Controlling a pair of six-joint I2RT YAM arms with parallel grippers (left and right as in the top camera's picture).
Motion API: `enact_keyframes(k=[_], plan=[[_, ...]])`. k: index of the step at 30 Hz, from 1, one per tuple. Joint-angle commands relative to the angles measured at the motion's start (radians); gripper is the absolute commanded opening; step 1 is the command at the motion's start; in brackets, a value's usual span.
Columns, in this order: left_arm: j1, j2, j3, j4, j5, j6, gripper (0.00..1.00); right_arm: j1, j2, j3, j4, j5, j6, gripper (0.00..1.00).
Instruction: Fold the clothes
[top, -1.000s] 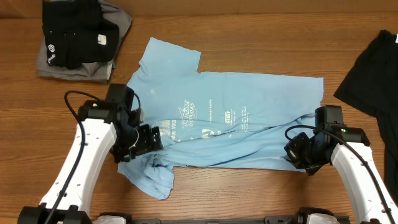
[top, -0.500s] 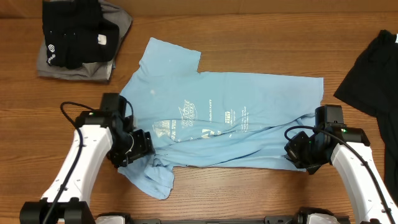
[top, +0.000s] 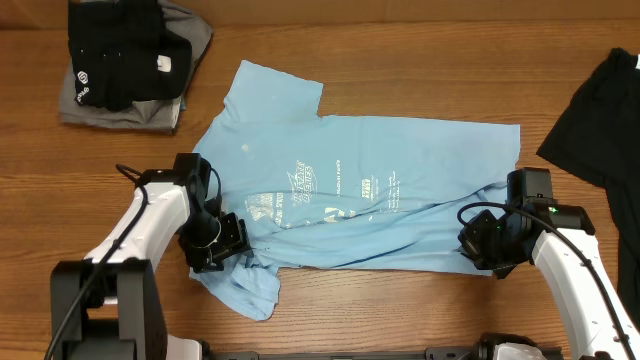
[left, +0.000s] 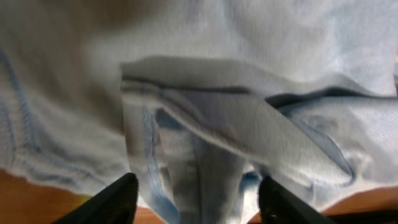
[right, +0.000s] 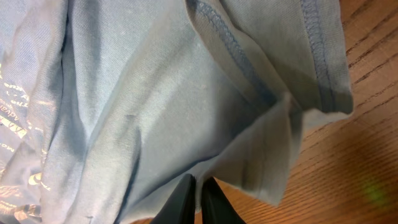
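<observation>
The clothes in hand are a light blue T-shirt with white lettering, spread sideways on the wooden table. My left gripper sits low at the shirt's left end, beside the near sleeve. In the left wrist view a bunched ridge of blue cloth lies between its fingertips, which stand apart, so the left gripper is open. My right gripper is at the shirt's near right corner. The right wrist view shows the right gripper shut on a thin edge of the shirt.
A stack of black and grey clothes lies at the back left corner. A black garment lies at the right edge. Bare wood shows behind the shirt and along the front edge.
My left gripper has slid a little toward the front left along the shirt, and its jaws have narrowed around the cloth ridge. The right arm has stayed put.
</observation>
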Motion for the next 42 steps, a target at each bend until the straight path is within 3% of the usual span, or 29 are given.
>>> enact_keyframes(k=[1,14,22,26,31,39,42], plan=[[-0.006,0.033,-0.007,0.017,0.007,0.018,0.61,-0.003,-0.009,0.023,0.01,0.01,-0.007,0.09],[-0.006,0.038,0.111,0.118,-0.171,0.061,0.6,-0.003,-0.009,0.023,0.029,0.011,-0.03,0.12],[-0.006,0.061,0.128,0.13,-0.171,0.124,0.64,-0.003,-0.009,0.023,0.028,0.012,-0.033,0.11],[-0.006,0.11,0.114,0.116,-0.171,0.132,0.69,-0.003,-0.009,0.023,0.027,0.022,-0.037,0.17],[-0.006,0.163,0.111,0.124,-0.162,0.169,0.68,-0.003,-0.009,0.023,0.019,0.022,-0.037,0.19],[-0.006,0.177,0.111,0.122,-0.087,0.209,0.53,-0.003,-0.009,0.023,0.013,0.023,-0.037,0.2],[-0.006,0.176,0.112,0.115,-0.086,0.206,0.4,-0.003,-0.009,0.023,0.013,0.022,-0.037,0.2]])
